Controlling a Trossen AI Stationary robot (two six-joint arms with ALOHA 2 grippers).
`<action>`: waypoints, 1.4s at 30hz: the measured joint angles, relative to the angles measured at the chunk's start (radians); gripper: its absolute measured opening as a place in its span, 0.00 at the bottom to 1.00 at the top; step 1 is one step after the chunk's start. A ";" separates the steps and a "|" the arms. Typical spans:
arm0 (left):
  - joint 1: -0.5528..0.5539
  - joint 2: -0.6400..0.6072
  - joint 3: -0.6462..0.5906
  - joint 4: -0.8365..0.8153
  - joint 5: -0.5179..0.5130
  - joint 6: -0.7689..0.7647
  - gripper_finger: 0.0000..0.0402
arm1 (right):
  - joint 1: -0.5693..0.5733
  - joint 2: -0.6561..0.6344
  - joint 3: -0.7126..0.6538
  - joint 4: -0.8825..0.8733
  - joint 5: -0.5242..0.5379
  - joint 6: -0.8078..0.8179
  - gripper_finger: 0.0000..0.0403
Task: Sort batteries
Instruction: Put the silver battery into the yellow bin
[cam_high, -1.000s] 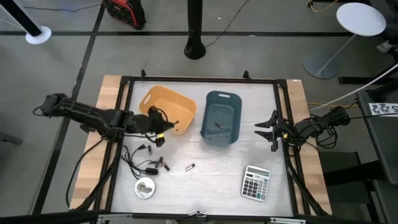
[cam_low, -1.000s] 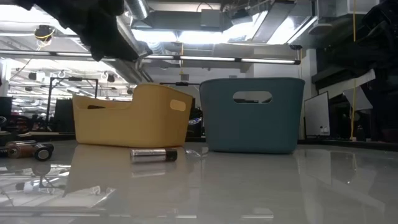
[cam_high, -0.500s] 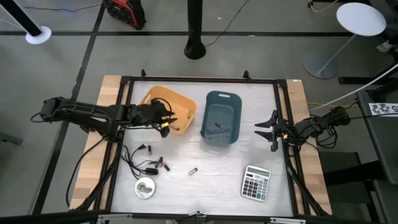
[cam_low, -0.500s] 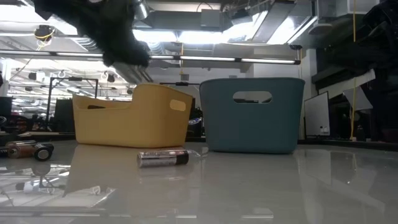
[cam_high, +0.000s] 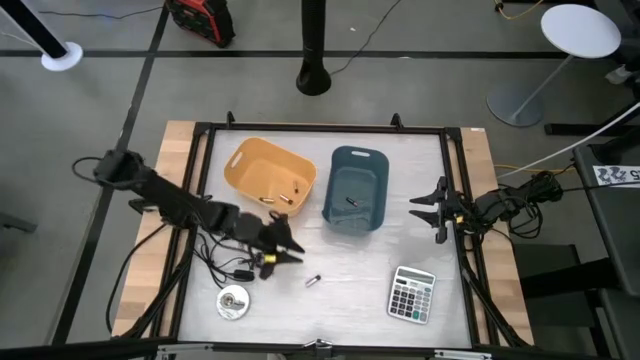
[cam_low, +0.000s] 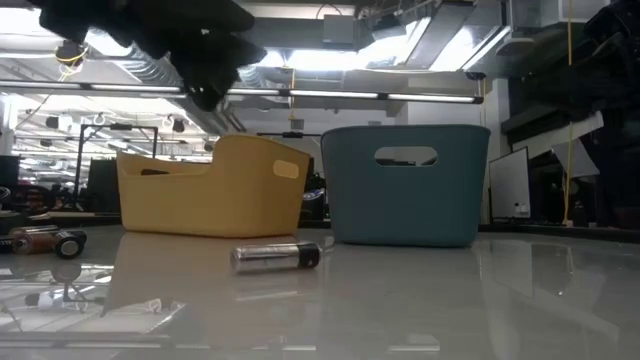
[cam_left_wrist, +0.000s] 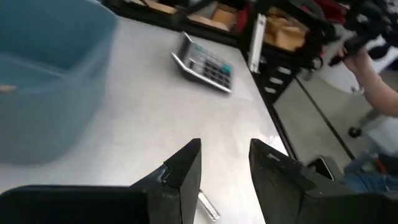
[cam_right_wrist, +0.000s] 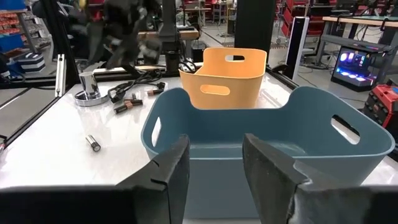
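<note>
Silvery, one loose battery (cam_high: 312, 279) lies on the white table (cam_high: 400, 250) just beside the left gripper (cam_high: 283, 247), whose fingers stand apart with nothing between them. Batteries sit in the yellow bin (cam_high: 243, 160) (the right gripper (cam_high: 433, 208) waits, parted, near the blue bin (cam_high: 357, 160)).

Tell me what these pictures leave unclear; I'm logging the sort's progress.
- Blue bin: one small dark item inside, high view, too small to identify.
- Yellow bin: contents tiny, count uncertain.
- Dark batteries near the cable: left hand partly covers them in the high view.
- Silvery battery: label unreadable.
</note>
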 joint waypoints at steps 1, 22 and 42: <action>-0.010 0.034 0.001 0.032 0.000 0.000 0.31 | 0.000 0.000 0.000 0.000 0.000 0.000 0.36; -0.112 0.508 0.484 -0.475 -0.062 0.057 0.31 | 0.000 0.000 0.000 0.001 -0.014 0.001 0.36; -0.132 0.528 0.502 -0.595 -0.140 -0.169 0.31 | 0.000 0.000 0.000 -0.006 -0.055 0.002 0.36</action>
